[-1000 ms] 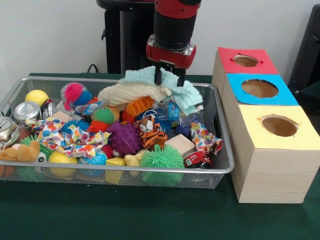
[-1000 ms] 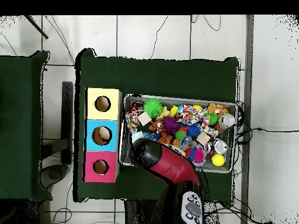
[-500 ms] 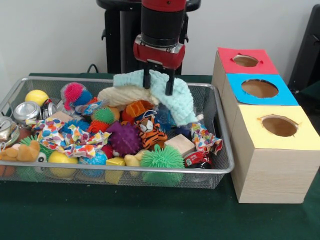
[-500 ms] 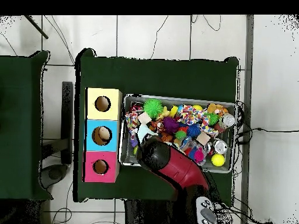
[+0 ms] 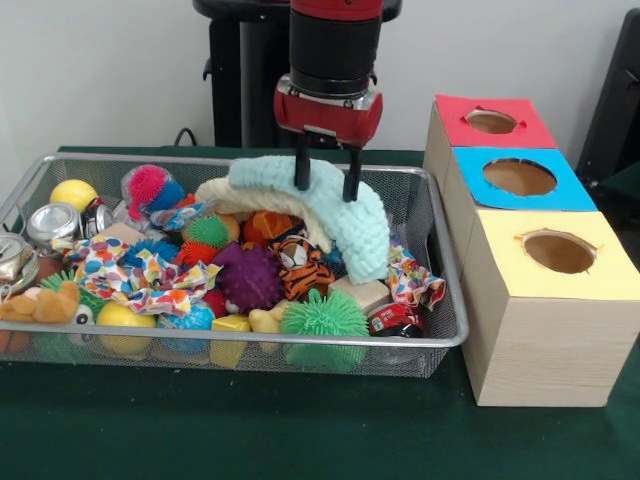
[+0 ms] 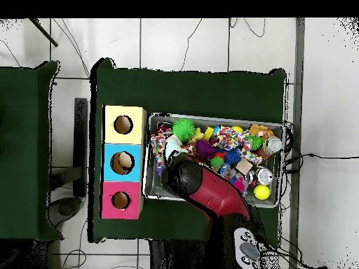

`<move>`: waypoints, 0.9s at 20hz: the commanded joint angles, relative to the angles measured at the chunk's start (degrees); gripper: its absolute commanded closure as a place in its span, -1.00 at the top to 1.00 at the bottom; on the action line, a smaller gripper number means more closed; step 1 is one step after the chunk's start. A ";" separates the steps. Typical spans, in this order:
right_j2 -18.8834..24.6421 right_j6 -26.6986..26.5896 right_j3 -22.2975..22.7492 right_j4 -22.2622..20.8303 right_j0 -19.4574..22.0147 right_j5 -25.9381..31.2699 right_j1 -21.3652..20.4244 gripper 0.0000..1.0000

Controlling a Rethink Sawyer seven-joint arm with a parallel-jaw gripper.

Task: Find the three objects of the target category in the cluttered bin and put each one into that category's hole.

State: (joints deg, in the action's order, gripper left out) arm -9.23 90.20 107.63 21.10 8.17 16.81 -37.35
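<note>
A mint-green knitted cloth [image 5: 350, 220] hangs over the toys in the wire mesh bin [image 5: 250, 340]. My gripper [image 5: 327, 183] is open at the cloth's upper fold, with both black fingers [image 5: 302, 172] pressed into it. A cream knitted cloth [image 5: 245, 195] lies just under and left of it. In the overhead view the red arm [image 6: 210, 196] covers the gripper, and only a pale edge of the cloth [image 6: 172, 148] shows at the bin's left end. The box row has a red hole [image 5: 491, 121], a blue hole [image 5: 519, 177] and a yellow hole [image 5: 559, 251].
The bin holds spiky balls, a purple one [image 5: 248, 277] and a green one [image 5: 323, 316], a tiger toy [image 5: 300, 268], wooden blocks, cans [image 5: 52, 222], a yellow ball [image 5: 73, 193] and patterned fabric [image 5: 135, 270]. The box row [image 6: 123, 162] stands close beside the bin.
The gripper has moved a short way over the mint cloth. The cloth now drapes lower over the toys.
</note>
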 commanded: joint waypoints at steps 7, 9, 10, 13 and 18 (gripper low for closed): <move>3.24 9.41 -5.22 -0.68 -1.09 6.65 0.71 1.00; 2.36 9.70 -5.39 -0.78 -1.60 7.88 0.24 1.00; 2.02 9.94 -5.34 -0.77 -1.87 8.25 0.12 1.00; 0.81 10.93 -5.12 -0.63 -2.69 10.08 -0.23 1.00; -0.44 12.49 -3.77 -0.09 -3.66 10.29 -1.48 1.00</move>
State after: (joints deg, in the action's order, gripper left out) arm -8.85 90.20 105.82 21.09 5.10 20.53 -37.78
